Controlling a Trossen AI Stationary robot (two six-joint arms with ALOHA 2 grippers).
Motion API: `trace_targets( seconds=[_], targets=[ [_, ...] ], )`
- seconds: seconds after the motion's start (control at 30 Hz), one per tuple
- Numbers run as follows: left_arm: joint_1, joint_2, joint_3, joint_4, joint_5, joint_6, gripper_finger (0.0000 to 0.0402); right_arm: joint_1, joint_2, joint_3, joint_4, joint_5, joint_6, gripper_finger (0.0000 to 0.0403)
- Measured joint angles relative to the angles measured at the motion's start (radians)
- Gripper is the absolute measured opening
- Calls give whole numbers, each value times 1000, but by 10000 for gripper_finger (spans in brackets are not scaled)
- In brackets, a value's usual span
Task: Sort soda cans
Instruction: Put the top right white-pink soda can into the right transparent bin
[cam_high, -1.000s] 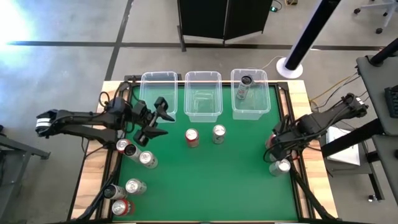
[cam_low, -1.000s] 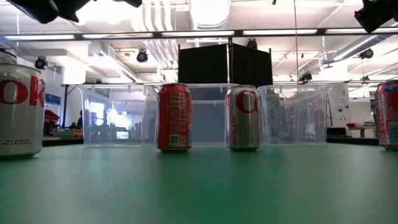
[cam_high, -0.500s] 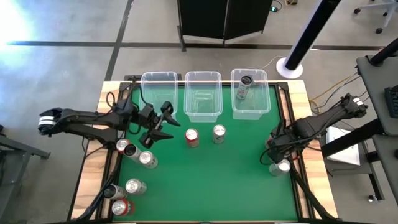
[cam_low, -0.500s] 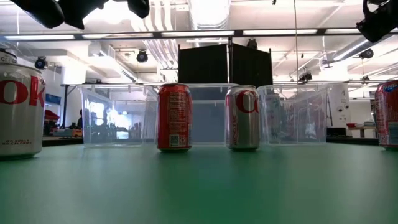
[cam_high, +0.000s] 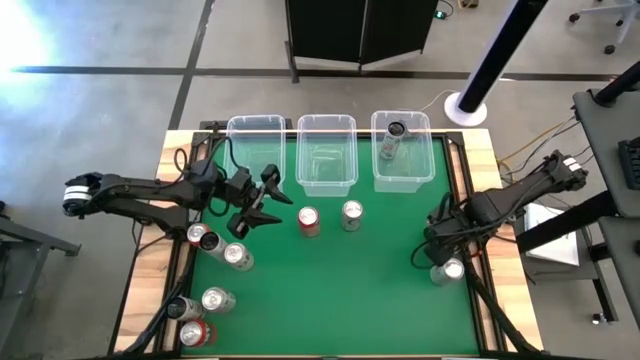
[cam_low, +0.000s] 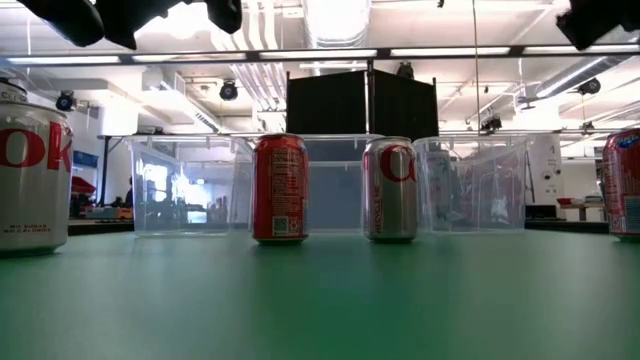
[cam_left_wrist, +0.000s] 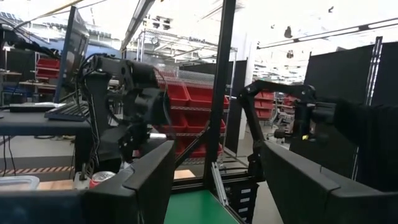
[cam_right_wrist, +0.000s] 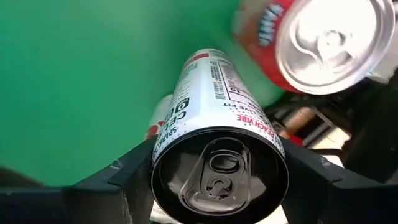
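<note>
A red soda can (cam_high: 309, 221) and a silver one (cam_high: 351, 214) stand mid-table before three clear bins. Several more cans (cam_high: 217, 270) cluster at the left edge. My left gripper (cam_high: 262, 200) hovers open above the table, just left of the red can, with nothing between its fingers (cam_left_wrist: 149, 180). My right gripper (cam_high: 437, 240) is at the right edge, shut on a white can with a black top (cam_right_wrist: 217, 124). A red can with a silver top (cam_right_wrist: 329, 37) stands right beside it. My right gripper pinches the white can between its two fingers, one finger (cam_right_wrist: 134, 171) on each side of the can's upper wall (cam_right_wrist: 168, 146) just under the black rim. The fingers come from above, pointing down. The can stays about upright; whether its bottom is off the table does not show.
The right bin (cam_high: 401, 165) holds one can (cam_high: 393, 140); the middle bin (cam_high: 326, 165) and left bin (cam_high: 254, 150) stand beside it along the far edge. Another can (cam_high: 447, 268) stands near my right gripper. The green mat's middle and near part lie bare.
My left gripper has moved toward the table's right edge, closer to the red can, staying open and high. My right gripper has shifted a little toward the near edge and the table's middle.
</note>
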Motion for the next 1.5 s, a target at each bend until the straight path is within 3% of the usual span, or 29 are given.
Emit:
trace_targets(
  seconds=[0.2,0.37,0.57,0.7,1.0,1.1,1.23,1.5],
  targets=[
    [2,-10,0,-30,-11,-5,222,-2,109,146,36,57,-105,255],
    [3,-21,0,-67,-37,-2,222,-34,221,349,38,182,-334,253],
    [0,6,0,-87,-46,3,222,-175,304,617,-68,358,-595,254],
    [-23,29,0,-77,-71,7,222,-342,311,725,-75,427,-767,254],
    [-45,51,-13,-74,-232,33,222,-786,309,794,-121,365,-1055,254],
    [-45,58,-21,-112,-345,48,222,-899,348,764,-109,268,-1103,251],
    [-44,97,-22,-172,-475,53,222,-967,426,731,-123,198,-1160,253],
    [-45,164,-22,-173,-507,22,222,-1040,605,728,-118,139,-1205,252]
  ],
)
